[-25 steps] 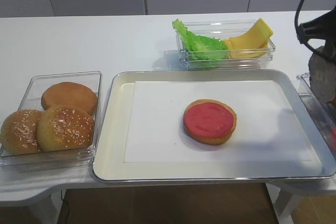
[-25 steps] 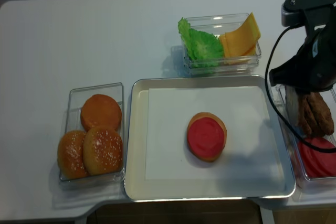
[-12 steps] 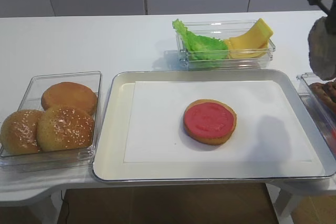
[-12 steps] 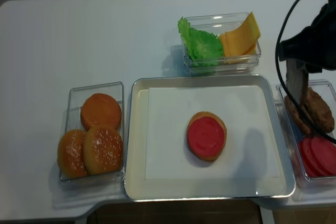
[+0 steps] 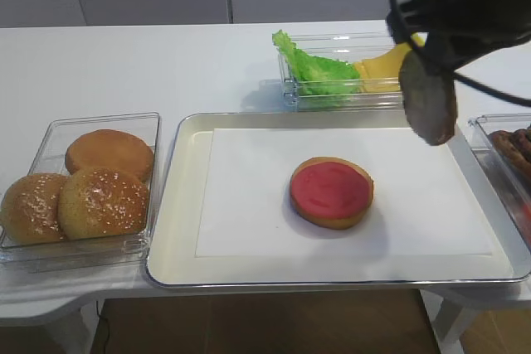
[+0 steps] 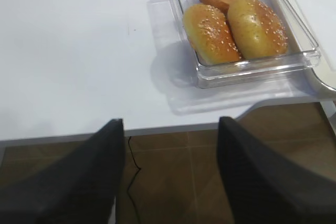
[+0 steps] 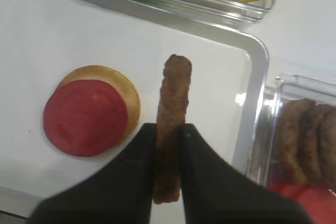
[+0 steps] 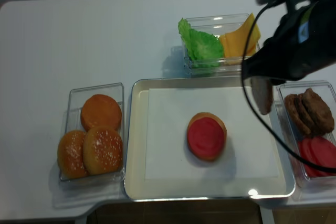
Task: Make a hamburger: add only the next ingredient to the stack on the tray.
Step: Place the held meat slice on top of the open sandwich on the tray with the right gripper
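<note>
So the right gripper point(image 7: 168, 129) has its jaws pinched narrow on the meat patty point(image 7: 172, 124), holding it on edge in the air over the right side of the tray point(image 5: 178, 205), near its far right corner. The stack point(image 5: 331, 191), bun with the pink-red disc on top, sits around the middle of the tray's white paper, apart from the patty. The left gripper point(image 6: 170, 140) is spread wide with nothing in it, off the table's front edge by the bin of buns point(image 6: 239, 24).

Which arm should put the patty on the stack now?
Right. The right gripper already holds the patty edge-up over the tray, beside the stack; the left gripper hangs off the table by the buns.
</note>
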Motion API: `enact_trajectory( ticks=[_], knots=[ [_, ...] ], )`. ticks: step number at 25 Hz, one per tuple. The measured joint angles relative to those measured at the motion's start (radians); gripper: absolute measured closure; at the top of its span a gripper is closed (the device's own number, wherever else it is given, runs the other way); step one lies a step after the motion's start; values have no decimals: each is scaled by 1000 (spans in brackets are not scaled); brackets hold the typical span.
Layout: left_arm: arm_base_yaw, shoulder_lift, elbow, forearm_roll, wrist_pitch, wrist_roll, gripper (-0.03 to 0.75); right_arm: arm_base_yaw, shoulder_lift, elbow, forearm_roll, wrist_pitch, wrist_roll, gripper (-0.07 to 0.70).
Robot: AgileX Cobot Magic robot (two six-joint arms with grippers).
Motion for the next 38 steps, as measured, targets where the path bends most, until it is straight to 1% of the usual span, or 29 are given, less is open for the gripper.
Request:
enact_trajectory(
  ticks=[2, 8, 12, 14, 25, 38],
  knots=[
    [0, 0, 0, 0, 0, 0, 299, 42, 34, 0, -16, -5, 15, 532],
    [0, 0, 0, 0, 0, 0, 299, 176, 131, 0, -115, -39, 84, 532],
    [0, 0, 0, 0, 0, 0, 299, 241, 189, 0, -195, -42, 135, 532],
    [0, 0, 0, 0, 0, 0, 299, 258, 206, 0, -226, -42, 152, 532],
    [0, 0, 0, 0, 0, 0, 299, 272, 261, 0, -277, -44, 160, 532],
    [0, 0, 0, 0, 0, 0, 299, 272, 279, -2, -274, -44, 162, 532]
  ],
)
